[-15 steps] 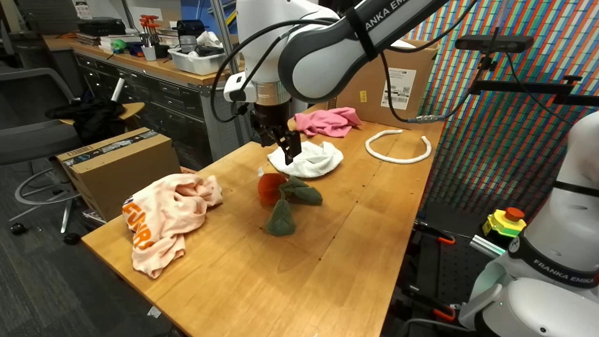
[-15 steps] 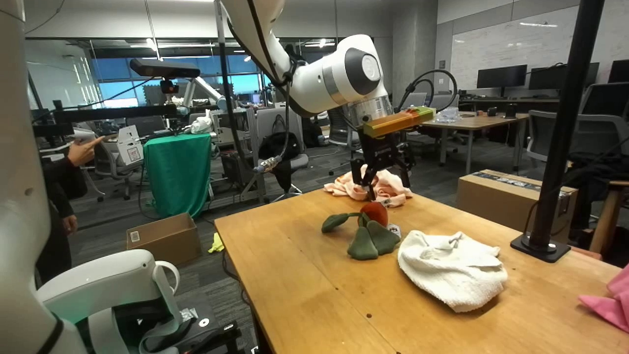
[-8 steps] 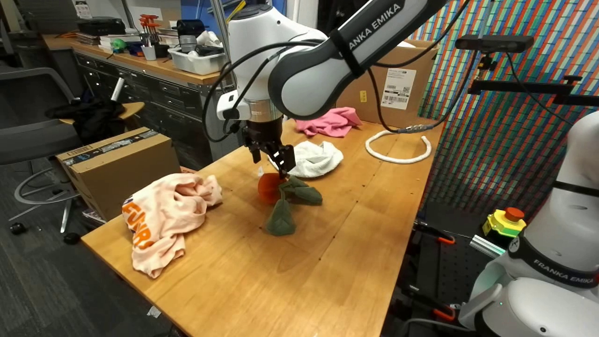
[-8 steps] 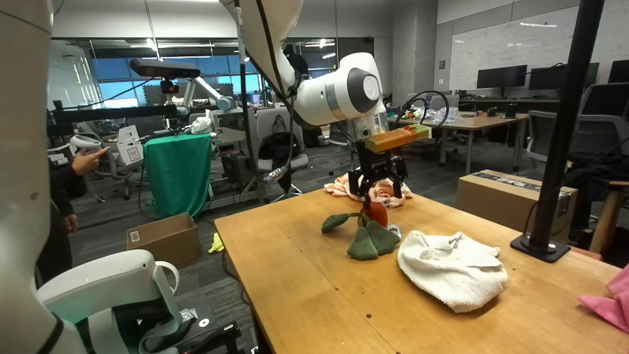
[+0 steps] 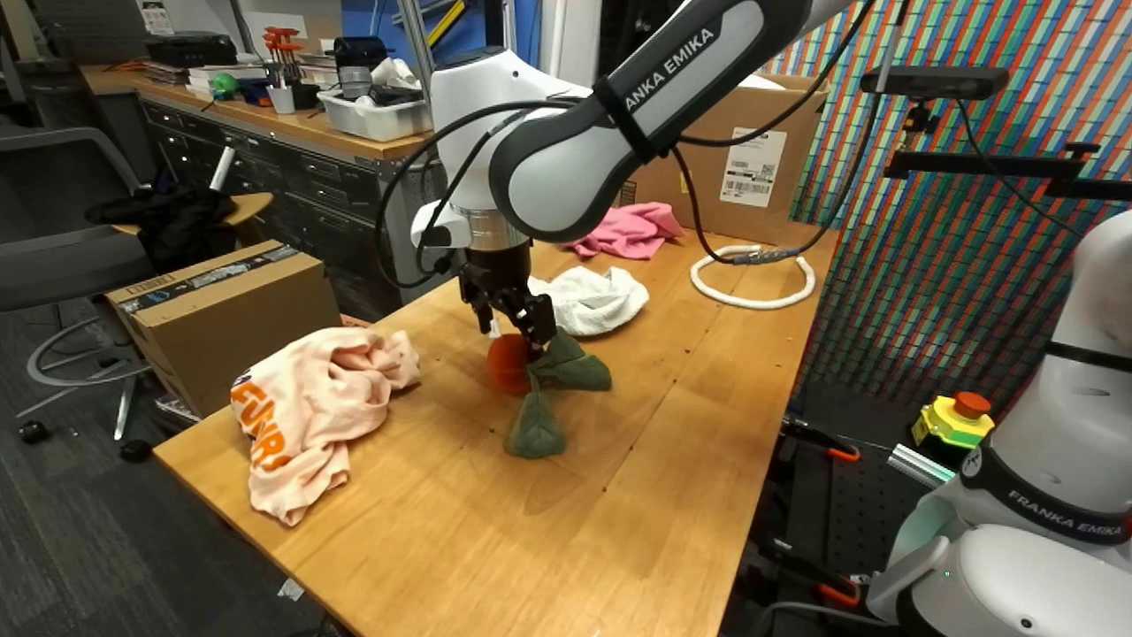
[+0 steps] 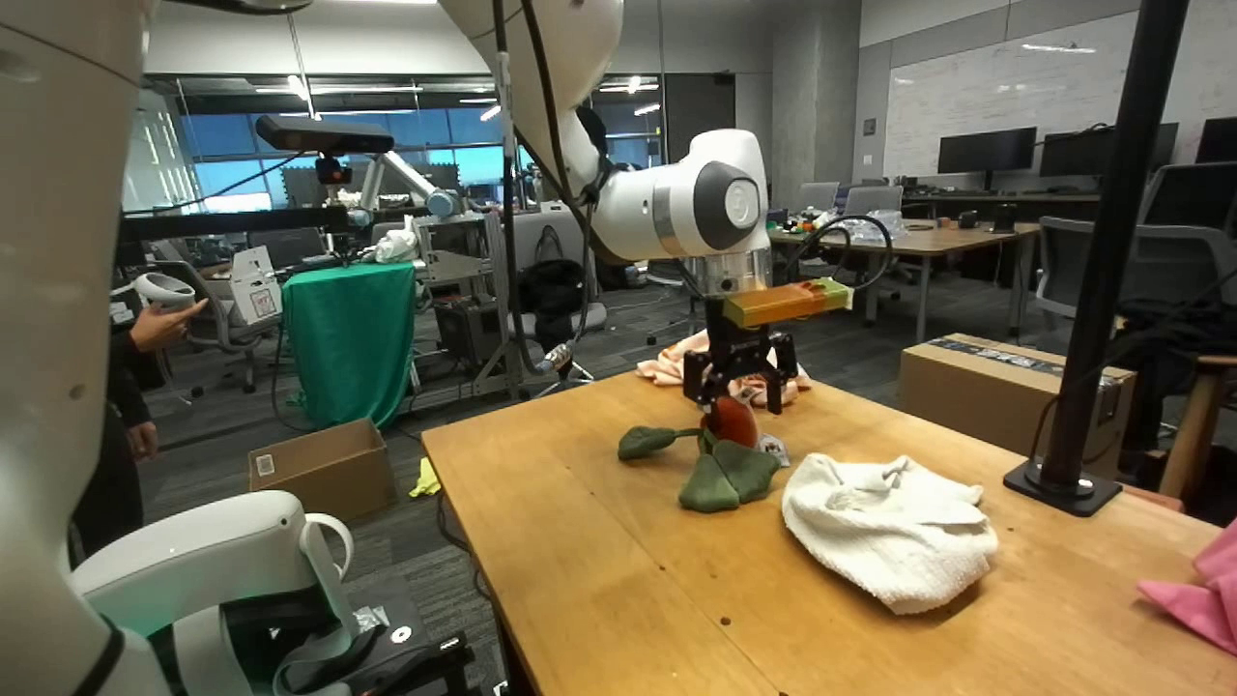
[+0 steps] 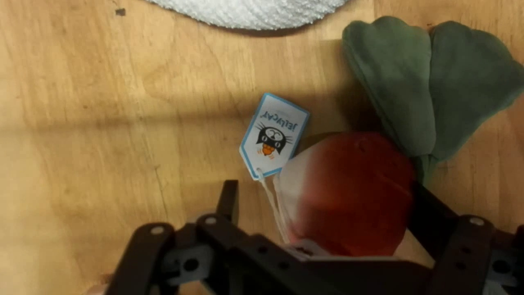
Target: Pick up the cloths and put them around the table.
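My gripper [image 5: 511, 338] is open, low over the table, with its fingers astride the red plush toy [image 5: 507, 366]. In the wrist view the toy's red body [image 7: 352, 192] lies between the fingers; the right finger touches it by the stem, and the left finger stands apart from it. The toy has green leaves [image 6: 710, 483] and a white tag [image 7: 274, 135]. A peach cloth [image 5: 332, 402] with orange letters lies crumpled at a table edge. A white cloth [image 6: 884, 532] lies close to the toy and also shows in the wrist view [image 7: 254, 12]. A pink cloth [image 5: 630, 230] lies beyond the white one.
A white rope ring [image 5: 752, 303] and a large cardboard box [image 5: 707, 177] are toward the table's far end. A black post [image 6: 1082, 290] stands on the table near the white cloth. Another cardboard box [image 5: 230, 327] sits beside the table.
My gripper has come down onto the red toy, its fingers now on either side of it. The toy and its leaves have shifted slightly. The cloths have not moved.
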